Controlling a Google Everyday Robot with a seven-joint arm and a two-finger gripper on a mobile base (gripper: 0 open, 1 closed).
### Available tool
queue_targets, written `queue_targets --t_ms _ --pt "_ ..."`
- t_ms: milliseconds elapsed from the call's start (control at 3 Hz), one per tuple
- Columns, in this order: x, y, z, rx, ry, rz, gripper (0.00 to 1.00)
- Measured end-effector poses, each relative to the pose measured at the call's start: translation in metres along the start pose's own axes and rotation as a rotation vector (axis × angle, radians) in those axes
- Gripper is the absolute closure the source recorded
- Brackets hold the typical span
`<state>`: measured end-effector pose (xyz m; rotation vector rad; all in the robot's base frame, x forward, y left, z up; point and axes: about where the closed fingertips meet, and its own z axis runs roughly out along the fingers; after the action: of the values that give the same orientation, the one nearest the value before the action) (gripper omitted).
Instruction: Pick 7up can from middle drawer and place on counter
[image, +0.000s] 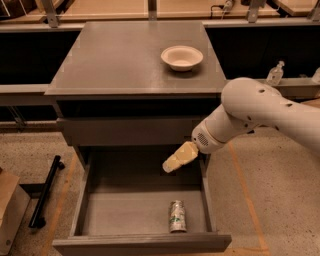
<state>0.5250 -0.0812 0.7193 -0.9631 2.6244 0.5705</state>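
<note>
The 7up can (177, 216), silvery with green markings, lies on its side on the floor of the open middle drawer (88, 196), near the front right. My gripper (174, 162) hangs over the drawer's back right part, pointing down and to the left. It is well above the can, apart from it, and holds nothing that I can see. The counter (120, 55) is the grey cabinet top behind and above the drawer.
A white bowl (182, 57) sits at the counter's back right. A shut shallower drawer front (125, 131) lies just above the open drawer. A black bar (46, 192) lies on the floor at left, next to a brown box (9, 210). Two bottles (276, 74) stand on a shelf at right.
</note>
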Motion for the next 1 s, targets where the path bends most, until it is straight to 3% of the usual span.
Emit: queue_targets --t_ms 667,1000 --pt "0.023 -0.015 0.077 -0.061 0.038 0.104 0.0" --pt "0.026 -0.017 0.084 -0.069 0.042 0.114 0.0"
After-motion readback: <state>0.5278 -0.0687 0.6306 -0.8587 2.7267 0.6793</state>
